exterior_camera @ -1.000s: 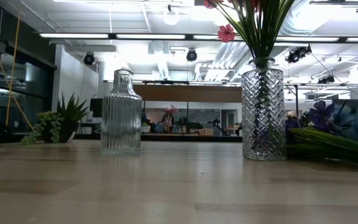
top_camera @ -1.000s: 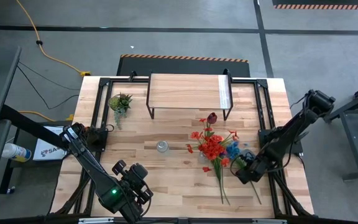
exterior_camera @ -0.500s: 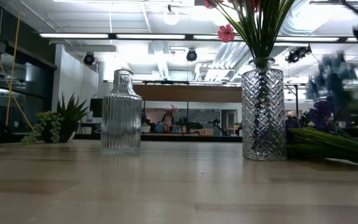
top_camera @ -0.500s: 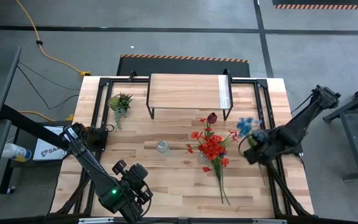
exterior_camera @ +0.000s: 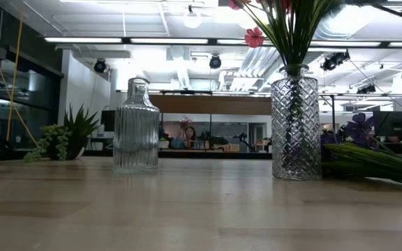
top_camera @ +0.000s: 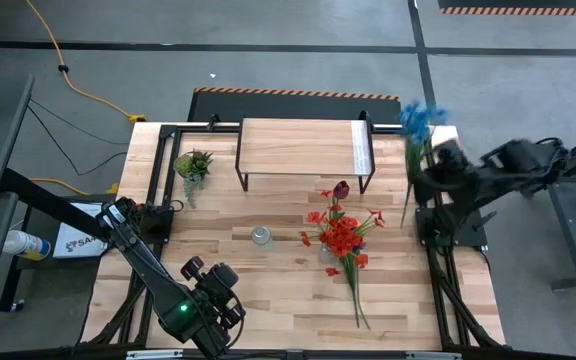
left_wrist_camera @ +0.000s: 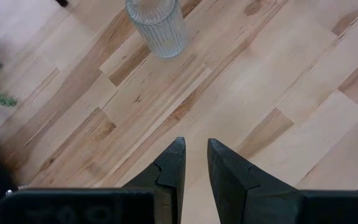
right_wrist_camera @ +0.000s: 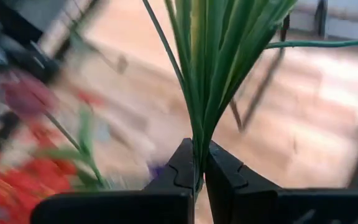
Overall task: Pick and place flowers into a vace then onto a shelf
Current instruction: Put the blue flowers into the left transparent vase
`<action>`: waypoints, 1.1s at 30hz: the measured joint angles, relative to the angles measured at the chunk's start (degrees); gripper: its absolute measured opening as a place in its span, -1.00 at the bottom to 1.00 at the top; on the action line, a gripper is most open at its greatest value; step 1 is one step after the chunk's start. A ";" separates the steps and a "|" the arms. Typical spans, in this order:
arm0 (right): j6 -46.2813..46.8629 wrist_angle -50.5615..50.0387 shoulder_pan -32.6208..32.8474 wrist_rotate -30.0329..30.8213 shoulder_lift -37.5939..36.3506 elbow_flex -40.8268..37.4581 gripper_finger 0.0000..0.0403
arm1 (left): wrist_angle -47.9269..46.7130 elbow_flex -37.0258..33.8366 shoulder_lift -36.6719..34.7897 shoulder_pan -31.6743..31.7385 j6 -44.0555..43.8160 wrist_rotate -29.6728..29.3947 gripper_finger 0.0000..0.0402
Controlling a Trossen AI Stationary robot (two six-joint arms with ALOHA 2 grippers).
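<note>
The right pincer (right_wrist_camera: 197,165) is clamped on the green stems of the blue flowers (top_camera: 420,121), held aloft over the counter's (top_camera: 268,290) right edge beside the shelf (top_camera: 303,147), while the left pincer (left_wrist_camera: 193,163), fingers slightly apart and empty, hovers near the counter's front-left corner.

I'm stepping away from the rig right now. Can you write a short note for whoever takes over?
Right gripper: shut on the blue flowers' stems, held up over the table's right rear corner.
Left gripper: empty, slightly apart, waiting over the near left of the table.
Done: red flowers stand in the diamond-cut vase.
Left: the blue bunch and the flowers lying beside that vase go into a vase, then onto the shelf. The ribbed bottle is empty.
</note>
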 joint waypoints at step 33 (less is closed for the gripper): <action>-72.14 59.62 -2.02 -10.95 14.27 20.61 -0.96 | 16.75 0.04 -11.92 0.02 3.87 -24.70 -0.48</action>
